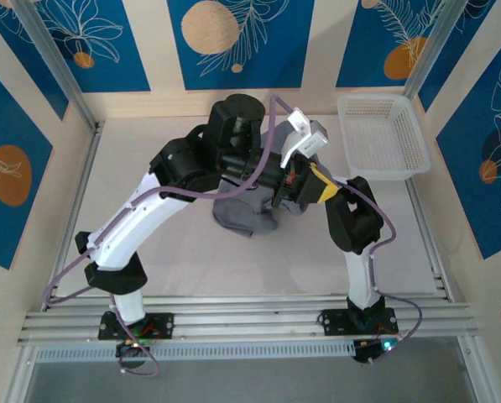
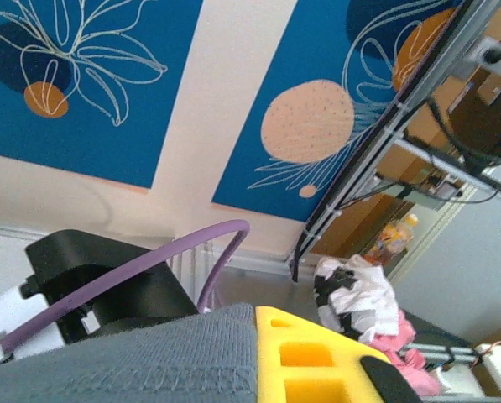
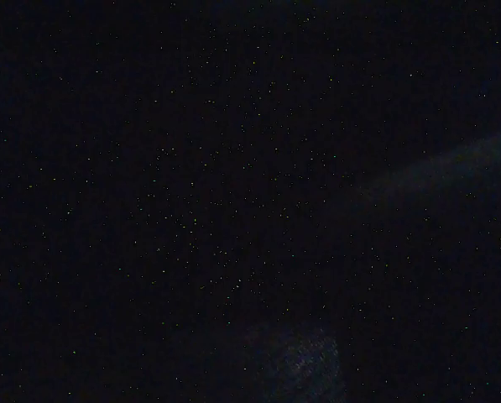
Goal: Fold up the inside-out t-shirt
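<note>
Lifted over the table, at the middle under both wrists, the inside-out t-shirt hangs as a grey bunch, with no flat panel or crease that we can make out. We judge the fold barely begun: the cloth has not yet been spread flat (and it may need turning right side out first). The white basket stands apart at the far right. The left gripper is clenched, a stitched hem lying against its yellow finger, so it seems to pinch the shirt. The right gripper reaches into the bunch; its wrist picture is dark, so we cannot tell how its fingers stand.
</note>
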{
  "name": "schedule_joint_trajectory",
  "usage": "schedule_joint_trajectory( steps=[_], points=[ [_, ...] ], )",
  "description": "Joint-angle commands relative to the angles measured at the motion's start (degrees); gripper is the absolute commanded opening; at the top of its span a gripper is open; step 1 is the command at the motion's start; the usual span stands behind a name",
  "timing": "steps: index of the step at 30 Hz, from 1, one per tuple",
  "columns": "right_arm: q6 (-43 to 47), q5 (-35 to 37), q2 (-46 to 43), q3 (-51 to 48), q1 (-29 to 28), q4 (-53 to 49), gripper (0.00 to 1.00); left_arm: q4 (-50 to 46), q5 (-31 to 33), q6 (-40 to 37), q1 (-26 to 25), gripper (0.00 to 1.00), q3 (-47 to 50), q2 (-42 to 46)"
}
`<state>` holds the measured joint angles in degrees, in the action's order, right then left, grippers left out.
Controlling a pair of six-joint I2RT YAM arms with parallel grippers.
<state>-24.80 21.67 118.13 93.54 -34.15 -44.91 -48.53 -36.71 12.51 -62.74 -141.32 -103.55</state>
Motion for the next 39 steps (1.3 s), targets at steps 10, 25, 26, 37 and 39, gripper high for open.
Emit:
schedule_joint_trajectory(
  steps=[10,25,26,37,39],
  points=[
    [4.65,-2.16,13.45,3.75,0.19,-12.67,0.77,-1.33,1.25,-8.28,-3.09,0.0,-2.56,5.11],
    [7.83,-18.48,-17.6,-16.86,-2.98,8.14,0.0,2.56,26.85,0.65,14.33,0.0,16.04,11.97],
    [8.21,-19.09,-21.26,-19.91,-4.25,10.06,0.0,2.99,29.35,2.19,17.8,0.0,18.87,12.91],
    [5.18,-19.62,-52.53,-31.55,-10.99,23.11,0.0,12.31,22.94,14.51,39.29,0.0,57.09,13.48],
    [6.77,-23.84,-56.14,-31.23,-10.27,27.13,0.0,15.4,21.71,15.44,39.37,0.0,63.46,12.55]
  ],
)
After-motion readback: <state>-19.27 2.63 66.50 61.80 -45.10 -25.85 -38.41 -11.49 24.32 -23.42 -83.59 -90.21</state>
